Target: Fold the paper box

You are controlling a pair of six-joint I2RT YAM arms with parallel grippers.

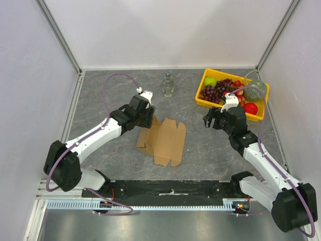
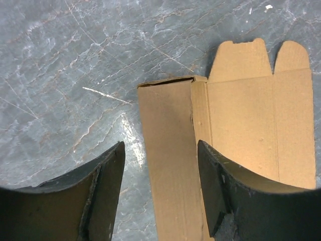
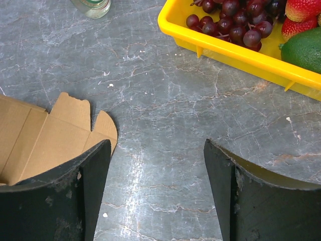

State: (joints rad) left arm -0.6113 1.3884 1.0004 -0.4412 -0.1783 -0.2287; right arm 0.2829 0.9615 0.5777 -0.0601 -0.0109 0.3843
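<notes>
The paper box (image 1: 164, 141) is a partly folded brown die-cut cardboard sheet lying on the grey table in the middle, with its left side standing up. My left gripper (image 1: 148, 117) is open above the sheet's upper left edge; in the left wrist view the standing side runs between its open fingers (image 2: 161, 193) without contact. My right gripper (image 1: 213, 119) is open and empty to the right of the sheet, over bare table (image 3: 158, 196). The sheet's rounded tabs (image 3: 75, 115) show at the left of the right wrist view.
A yellow plastic fruit tray (image 1: 204, 98) with grapes, strawberries and other fruit stands at the back right, also in the right wrist view (image 3: 225, 50). A small clear bottle (image 1: 168, 85) stands at the back centre. White walls enclose the table.
</notes>
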